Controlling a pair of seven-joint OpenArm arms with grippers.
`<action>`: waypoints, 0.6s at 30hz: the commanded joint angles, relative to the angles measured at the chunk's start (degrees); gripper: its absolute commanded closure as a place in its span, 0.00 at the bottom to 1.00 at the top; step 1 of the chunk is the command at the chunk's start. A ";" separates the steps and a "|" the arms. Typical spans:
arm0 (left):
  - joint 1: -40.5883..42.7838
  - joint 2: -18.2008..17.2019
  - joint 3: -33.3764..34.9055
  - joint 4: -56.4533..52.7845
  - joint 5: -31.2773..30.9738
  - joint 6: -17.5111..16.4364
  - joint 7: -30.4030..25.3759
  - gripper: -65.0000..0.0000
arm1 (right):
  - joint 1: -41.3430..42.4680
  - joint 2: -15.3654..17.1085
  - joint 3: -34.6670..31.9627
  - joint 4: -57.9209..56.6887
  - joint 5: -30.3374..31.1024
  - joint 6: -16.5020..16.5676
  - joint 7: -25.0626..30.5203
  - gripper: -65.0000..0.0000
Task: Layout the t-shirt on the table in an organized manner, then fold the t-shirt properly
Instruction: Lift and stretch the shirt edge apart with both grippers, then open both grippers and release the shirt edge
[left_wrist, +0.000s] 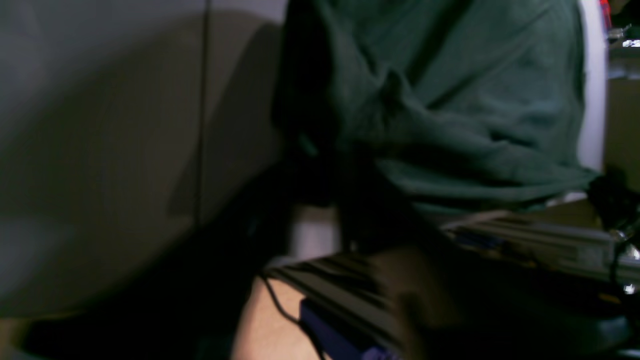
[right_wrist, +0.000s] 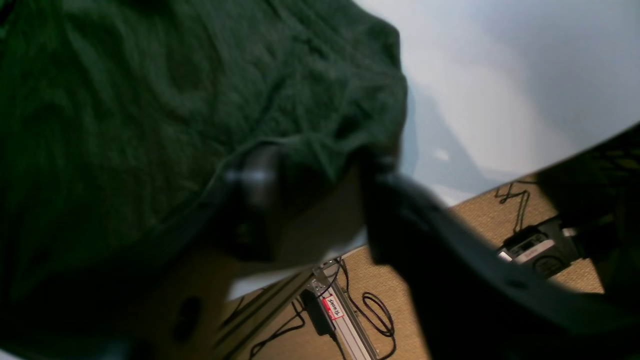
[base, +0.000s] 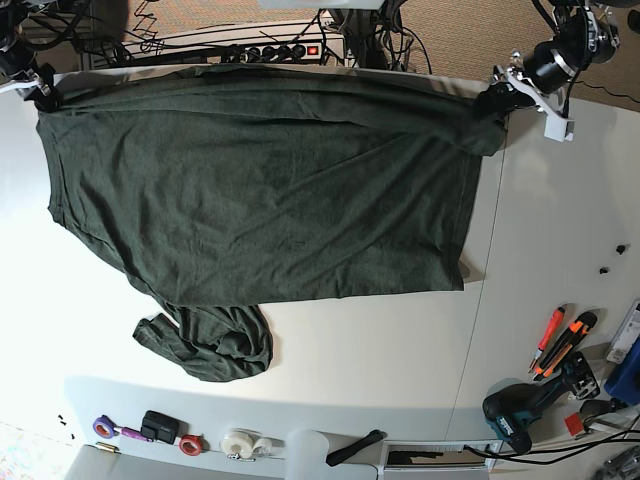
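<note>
The dark green t-shirt (base: 260, 190) lies spread over the white table (base: 400, 360), its far edge along the table's back edge. One sleeve is bunched at the near left (base: 215, 345). My right gripper (base: 42, 92) is at the shirt's far left corner. In the right wrist view its jaws (right_wrist: 315, 185) stand apart, and the t-shirt (right_wrist: 150, 100) hem drapes over their tips. My left gripper (base: 497, 100) is at the far right corner. In the blurred left wrist view the t-shirt (left_wrist: 475, 100) bunches against a dark finger (left_wrist: 305, 115), and the jaws' gap is hidden.
Orange-handled cutters (base: 560, 340) and a teal drill (base: 520, 410) lie at the right. Tape rolls (base: 245, 443) and small items line the near edge. A power strip (base: 270, 50) and cables sit beyond the far edge. A dark seam (base: 480, 300) crosses the table.
</note>
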 joint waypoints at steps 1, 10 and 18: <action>0.35 -0.68 -0.42 0.76 0.24 0.04 -0.20 0.59 | -0.17 1.44 0.55 0.96 0.74 0.87 1.16 0.55; 0.33 -0.70 -0.74 0.79 5.27 0.04 -1.57 0.56 | -0.17 3.82 0.61 0.96 0.24 0.87 2.19 0.55; 0.17 -3.26 -7.19 0.85 6.54 0.07 -3.19 0.56 | -0.17 9.60 1.36 0.96 -1.44 0.72 2.01 0.55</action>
